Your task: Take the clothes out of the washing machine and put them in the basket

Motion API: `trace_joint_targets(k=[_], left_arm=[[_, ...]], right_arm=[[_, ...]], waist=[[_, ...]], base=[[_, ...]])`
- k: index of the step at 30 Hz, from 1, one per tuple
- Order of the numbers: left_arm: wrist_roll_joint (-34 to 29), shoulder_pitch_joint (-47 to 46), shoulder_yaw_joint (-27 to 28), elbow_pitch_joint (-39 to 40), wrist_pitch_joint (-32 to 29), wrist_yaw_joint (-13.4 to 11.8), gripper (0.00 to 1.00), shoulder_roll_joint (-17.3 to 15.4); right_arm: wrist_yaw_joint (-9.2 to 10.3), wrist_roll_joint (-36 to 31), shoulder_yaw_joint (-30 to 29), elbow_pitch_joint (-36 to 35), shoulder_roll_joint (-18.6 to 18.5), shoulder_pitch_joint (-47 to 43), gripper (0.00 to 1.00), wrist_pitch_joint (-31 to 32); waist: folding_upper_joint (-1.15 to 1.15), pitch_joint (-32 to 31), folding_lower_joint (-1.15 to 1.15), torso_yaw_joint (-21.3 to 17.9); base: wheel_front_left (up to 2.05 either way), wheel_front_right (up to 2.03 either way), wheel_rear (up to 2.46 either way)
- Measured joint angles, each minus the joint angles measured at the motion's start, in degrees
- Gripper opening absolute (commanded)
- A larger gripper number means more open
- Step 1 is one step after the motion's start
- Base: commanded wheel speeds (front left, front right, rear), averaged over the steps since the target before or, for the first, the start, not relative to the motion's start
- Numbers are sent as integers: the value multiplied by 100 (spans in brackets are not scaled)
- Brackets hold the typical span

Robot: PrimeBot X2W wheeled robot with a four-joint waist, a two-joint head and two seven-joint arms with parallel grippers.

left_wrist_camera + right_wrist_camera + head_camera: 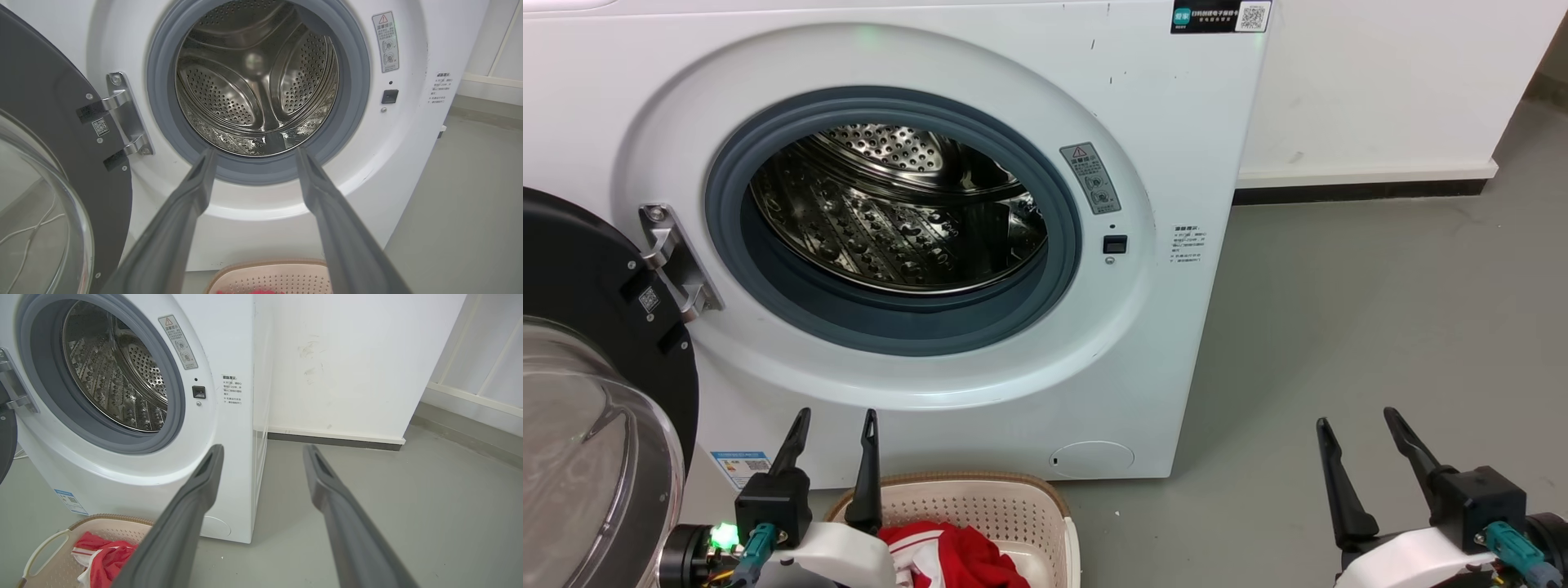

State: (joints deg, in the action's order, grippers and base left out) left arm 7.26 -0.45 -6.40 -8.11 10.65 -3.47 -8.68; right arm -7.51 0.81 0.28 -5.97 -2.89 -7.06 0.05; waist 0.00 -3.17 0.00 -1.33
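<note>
Left pincer [837, 416] spread, empty | right pincer [1356, 418] spread, empty, well right | clothes [956, 555] in basket [980, 480], just right of my left fingers, left arm nearer | washing machine [1176, 122] drum [890, 212] far ahead shows bare steel

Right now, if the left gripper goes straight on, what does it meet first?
Probably the lower lip of the grey door seal on the washing machine, or just above it into the steel drum; the left gripper is open, depth unclear.

Grey floor [1380, 327], white wall [1380, 82] with scuffs, dark strip under pale skirting [1364, 173].
</note>
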Motion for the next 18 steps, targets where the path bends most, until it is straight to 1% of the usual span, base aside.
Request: trace_joint_targets(k=[8,18], left_arm=[[102,25,-8,-32,-65,20,100,-12],[116,25,-38,-38,-64,-16,100,-46]], right_arm=[[0,-1,54,2,1,1,100,-3],[0,16,76,3,1,1,100,-1]], waist=[[0,10,0,-27],[0,29,0,-32]], base=[[0,0,0],[0,0,0]])
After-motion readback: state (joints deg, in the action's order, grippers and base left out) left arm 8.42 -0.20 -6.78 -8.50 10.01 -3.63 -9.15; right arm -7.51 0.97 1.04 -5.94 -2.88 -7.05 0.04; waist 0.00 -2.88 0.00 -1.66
